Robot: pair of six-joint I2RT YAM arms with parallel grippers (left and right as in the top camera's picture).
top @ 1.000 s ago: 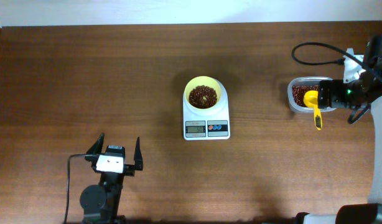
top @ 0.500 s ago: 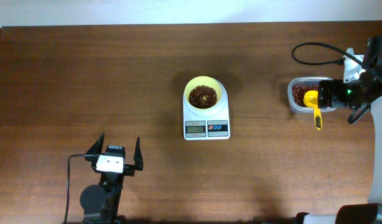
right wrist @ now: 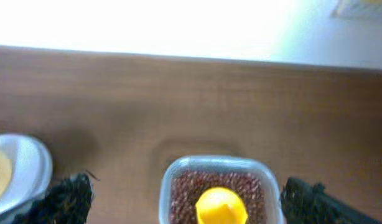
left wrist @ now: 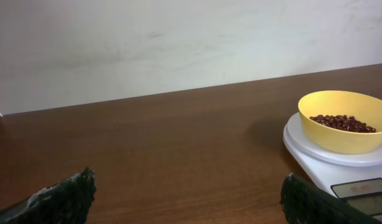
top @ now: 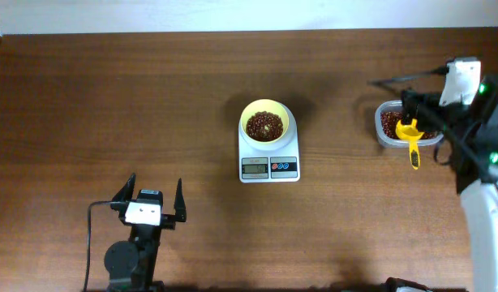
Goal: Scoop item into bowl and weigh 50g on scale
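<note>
The pale yellow bowl [top: 265,112] stands on the white scale [top: 269,168] at mid-table and holds a heap of red-brown beans [top: 265,126]. More beans [top: 389,122] fill a clear tub [top: 382,136] at the right, where a yellow scoop [top: 409,132] rests with its handle over the front rim. My right gripper [top: 419,115] hovers over the tub, open and empty; its wrist view shows the tub [right wrist: 169,186] and scoop [right wrist: 221,205] between the fingers. My left gripper [top: 156,195] is open and empty at the front left. Its wrist view shows the bowl [left wrist: 343,140] and scale [left wrist: 315,155].
A black cable [top: 395,79] loops behind the tub. The scale's plate [right wrist: 29,168] shows at the left of the right wrist view. A pale wall [left wrist: 178,43] runs behind the table's far edge.
My right arm has lifted and swung back from the scoop's handle, with its wrist now above and to the right of the tub. The scoop stays lying in the tub. The left arm has not moved.
</note>
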